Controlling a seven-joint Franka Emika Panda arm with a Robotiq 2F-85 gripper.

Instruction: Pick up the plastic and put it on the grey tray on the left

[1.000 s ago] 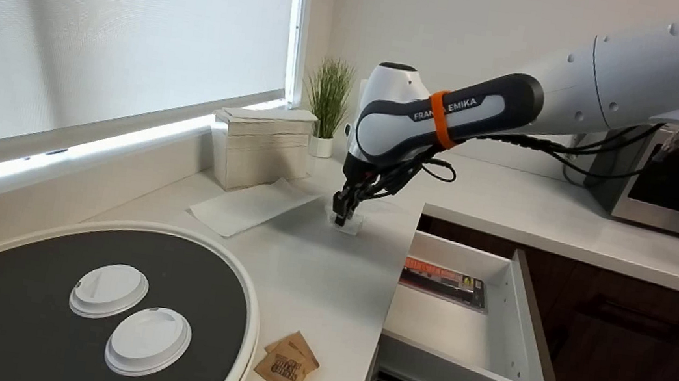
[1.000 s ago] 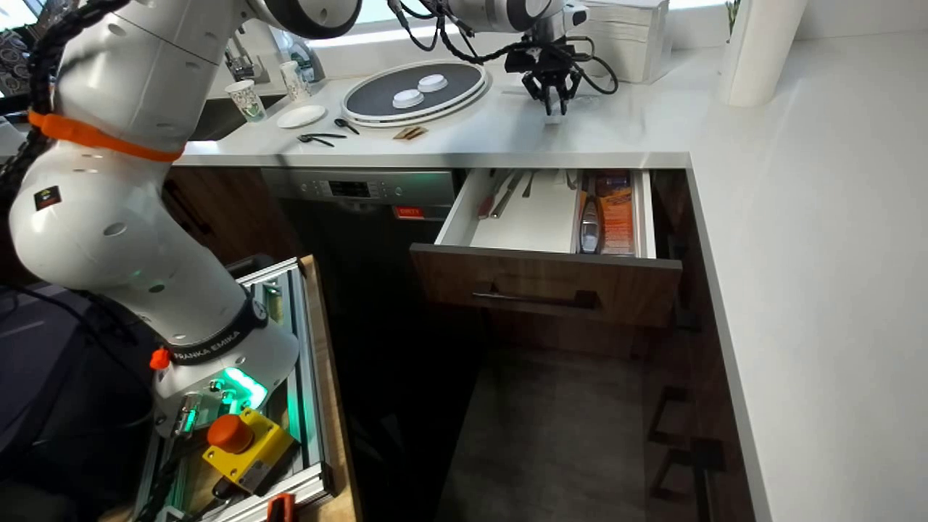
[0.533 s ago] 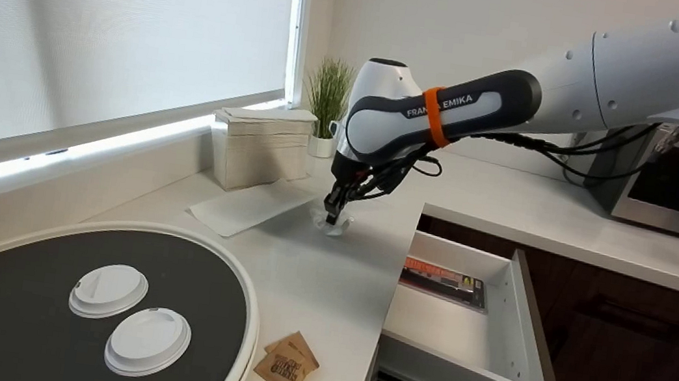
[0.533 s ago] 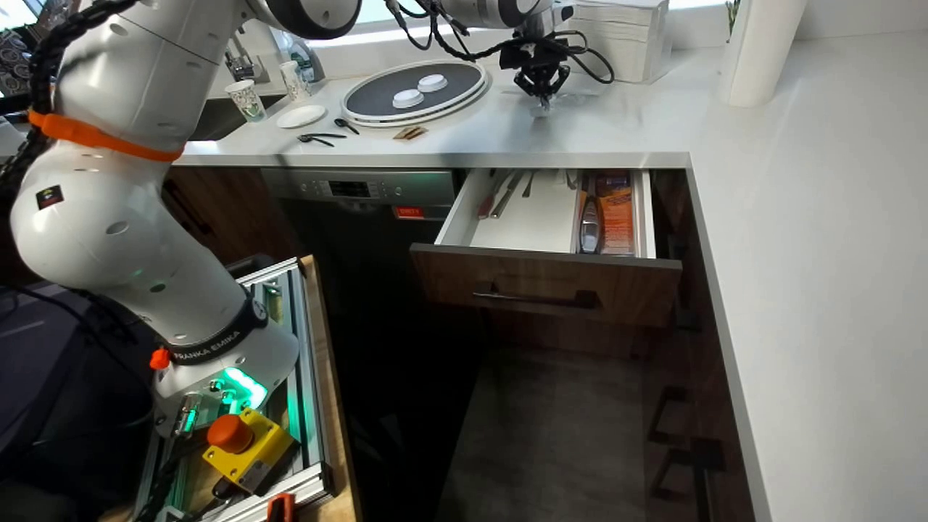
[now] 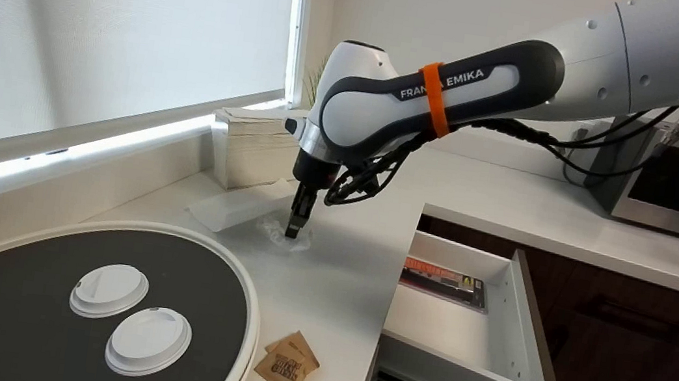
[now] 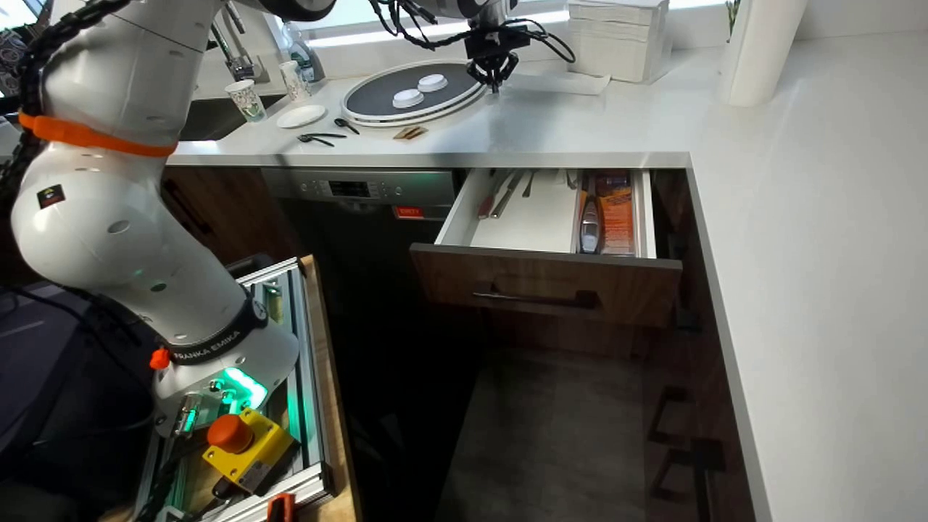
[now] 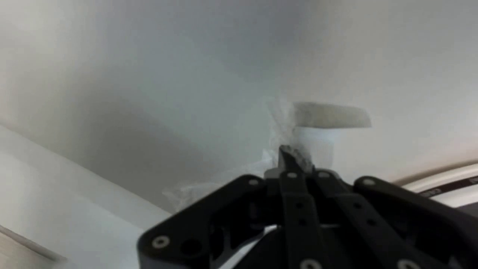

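- Plastic: clear, crumpled, pinched in gripper, over counter near grey tray; can't tell whether it touches counter.
- Gripper: narrow, holding plastic, pointing down.
- Grey tray: round, two white lids on it.
- Brown packets: on counter, just beside tray.
- Drawer: stands open below counter.

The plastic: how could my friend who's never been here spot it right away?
In an exterior view, find the big, pale-rimmed, round grey tray. Past it, above the white counter, the black gripper points down. The plastic is the crinkly bit pinched at its tip: see-through, unlike the solid white sheet nearby.
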